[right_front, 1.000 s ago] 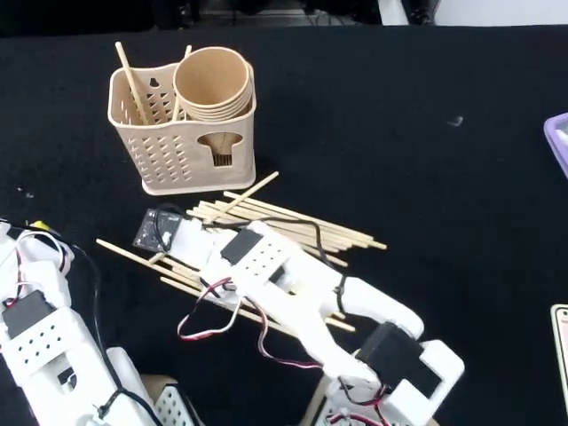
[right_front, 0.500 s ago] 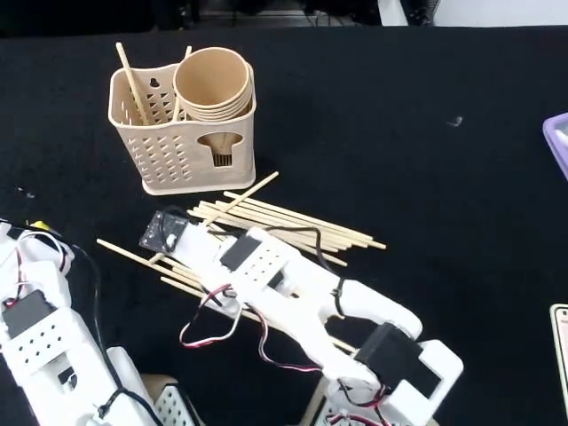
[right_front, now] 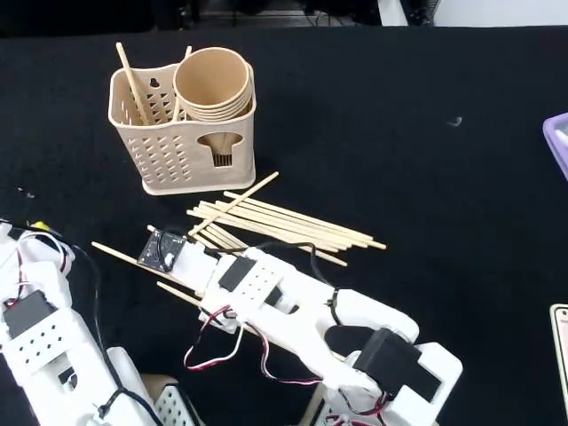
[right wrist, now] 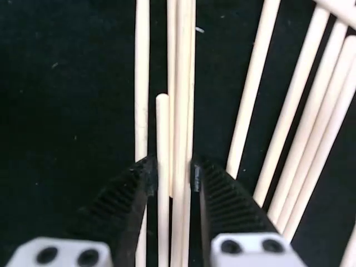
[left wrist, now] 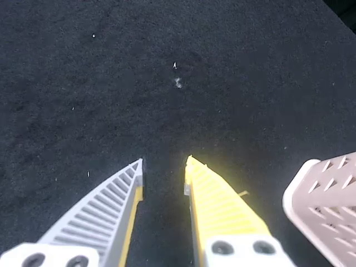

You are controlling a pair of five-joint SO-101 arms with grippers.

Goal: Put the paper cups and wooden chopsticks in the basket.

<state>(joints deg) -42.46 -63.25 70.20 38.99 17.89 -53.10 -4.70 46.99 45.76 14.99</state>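
Note:
The beige perforated basket (right_front: 182,146) stands at the back left and holds a stack of paper cups (right_front: 213,84) and two upright chopsticks (right_front: 131,84). A loose pile of wooden chopsticks (right_front: 284,226) lies on the black table in front of it. The right gripper (right_front: 160,251) is low at the pile's near-left end. Its black fingers (right wrist: 169,172) are closing on a few chopsticks (right wrist: 181,83) that run straight out between them. My left gripper (left wrist: 164,164) hangs open over bare black cloth at the near left, with nothing between its fingers.
More chopsticks (right wrist: 300,128) lie beside the ones between the right gripper's fingers. A corner of a beige perforated container (left wrist: 325,203) sits close to the left gripper. A purple object (right_front: 557,142) and a card (right_front: 561,342) lie at the table's right edge.
The right gripper has drawn back toward the near left, and the nearest chopsticks have shifted with it, away from the main pile. The left arm has kept still.

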